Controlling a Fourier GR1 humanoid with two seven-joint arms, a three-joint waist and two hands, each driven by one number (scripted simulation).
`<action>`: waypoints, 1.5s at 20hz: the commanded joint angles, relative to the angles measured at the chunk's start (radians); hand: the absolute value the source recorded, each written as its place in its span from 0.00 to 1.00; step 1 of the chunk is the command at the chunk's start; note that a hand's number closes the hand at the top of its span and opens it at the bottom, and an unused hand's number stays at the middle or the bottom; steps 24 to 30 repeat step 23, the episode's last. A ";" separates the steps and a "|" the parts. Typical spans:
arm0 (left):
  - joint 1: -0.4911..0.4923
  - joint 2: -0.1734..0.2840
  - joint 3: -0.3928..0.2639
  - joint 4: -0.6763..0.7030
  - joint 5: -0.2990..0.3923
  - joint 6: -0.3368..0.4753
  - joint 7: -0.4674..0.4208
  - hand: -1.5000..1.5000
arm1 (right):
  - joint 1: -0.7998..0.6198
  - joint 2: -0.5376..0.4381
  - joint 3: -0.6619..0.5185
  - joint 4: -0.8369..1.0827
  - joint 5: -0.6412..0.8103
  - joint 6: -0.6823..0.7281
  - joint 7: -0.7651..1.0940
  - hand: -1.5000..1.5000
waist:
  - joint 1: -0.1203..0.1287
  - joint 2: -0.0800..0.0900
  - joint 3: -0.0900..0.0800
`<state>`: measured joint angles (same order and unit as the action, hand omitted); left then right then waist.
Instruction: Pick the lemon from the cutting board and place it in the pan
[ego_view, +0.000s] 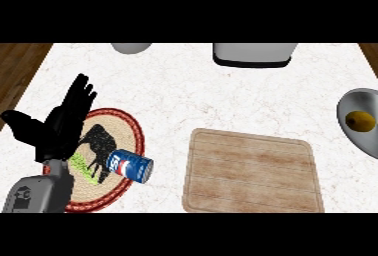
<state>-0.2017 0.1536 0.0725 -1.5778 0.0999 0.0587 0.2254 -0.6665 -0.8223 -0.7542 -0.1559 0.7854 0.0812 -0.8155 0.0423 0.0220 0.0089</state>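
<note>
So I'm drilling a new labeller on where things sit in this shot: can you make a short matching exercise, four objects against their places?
Things:
1. yellow lemon
2. blue soda can
3. light wooden cutting board
4. black left hand

Places:
A. lying on its side on the round woven mat with a red rim
B. inside the grey pan at the right edge
C. open, fingers up, at the left, over the mat's left part
D. flat on the white marble counter, nothing on it

Pairs: 1-B, 2-A, 3-D, 4-C

Kitchen: marble counter (221, 95), cutting board (252, 172), pan (353, 107).
</note>
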 joint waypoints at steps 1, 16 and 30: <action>-0.012 -0.002 0.010 -0.004 0.012 0.008 0.028 0.50 | -0.006 -0.070 -0.098 0.050 -0.102 0.157 0.000 0.00 | -0.007 0.000 0.001; 0.039 0.025 0.040 -0.034 0.025 -0.008 0.014 0.50 | 0.191 -0.220 -0.180 0.064 -0.218 0.600 -0.129 0.00 | -0.037 -0.010 0.006; 0.048 0.003 0.019 -0.018 0.013 -0.002 0.005 0.50 | 0.266 -0.225 -0.176 0.025 -0.238 0.608 -0.156 0.00 | -0.049 -0.012 0.006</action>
